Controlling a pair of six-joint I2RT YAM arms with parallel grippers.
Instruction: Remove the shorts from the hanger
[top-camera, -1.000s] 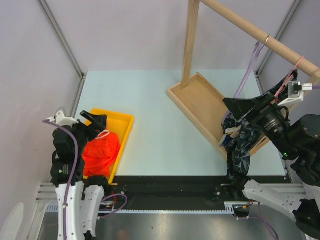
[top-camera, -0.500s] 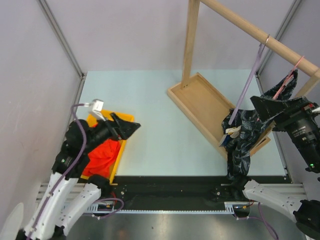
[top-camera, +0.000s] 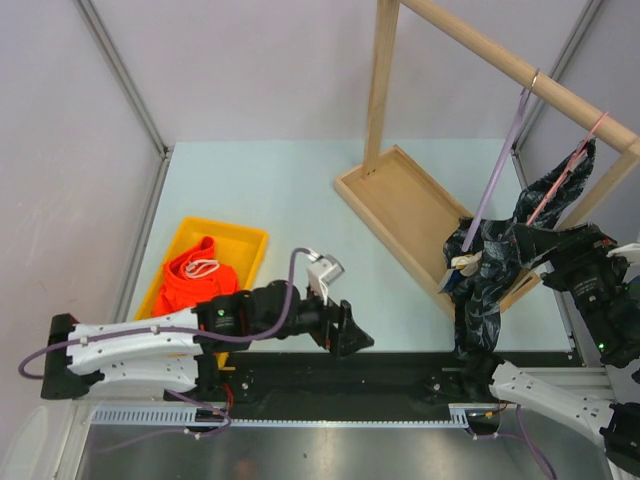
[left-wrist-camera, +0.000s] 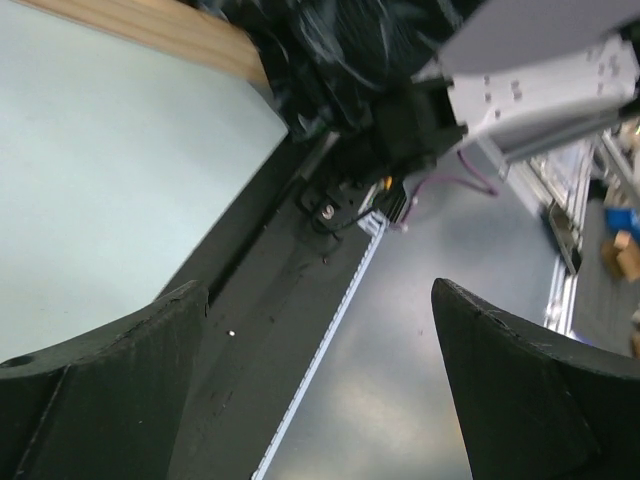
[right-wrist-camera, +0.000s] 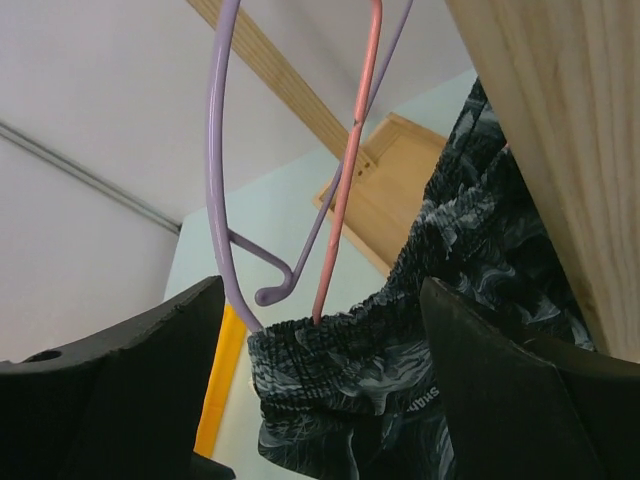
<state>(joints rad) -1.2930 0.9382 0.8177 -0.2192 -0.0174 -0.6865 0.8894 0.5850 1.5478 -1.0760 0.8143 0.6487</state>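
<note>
The orange shorts (top-camera: 197, 281) with a white drawstring lie bunched in the yellow tray (top-camera: 250, 243) at the left. The dark mottled shorts (top-camera: 488, 277) hang at the right from a pink hanger (top-camera: 562, 181), next to a purple hanger (top-camera: 497, 167); the right wrist view shows their waistband (right-wrist-camera: 330, 345) on the pink hanger (right-wrist-camera: 350, 150), beside the purple one (right-wrist-camera: 222, 150). My right gripper (top-camera: 535, 243) is open, close to the shorts' upper part, nothing in it (right-wrist-camera: 322, 300). My left gripper (top-camera: 352, 337) is open and empty, well above the table's near edge (left-wrist-camera: 320, 390).
A wooden rack stands at the right: a sloping rod (top-camera: 500, 60) on an upright post (top-camera: 381, 80), with a wooden base tray (top-camera: 400, 215). The post (right-wrist-camera: 560, 150) is well to the left of my right gripper. The black front rail (left-wrist-camera: 290, 260) lies under my left gripper.
My left arm has swung from over the yellow tray rightward along the near edge, leaving the orange shorts in the tray. My right gripper has drawn back to the right of the dark shorts.
</note>
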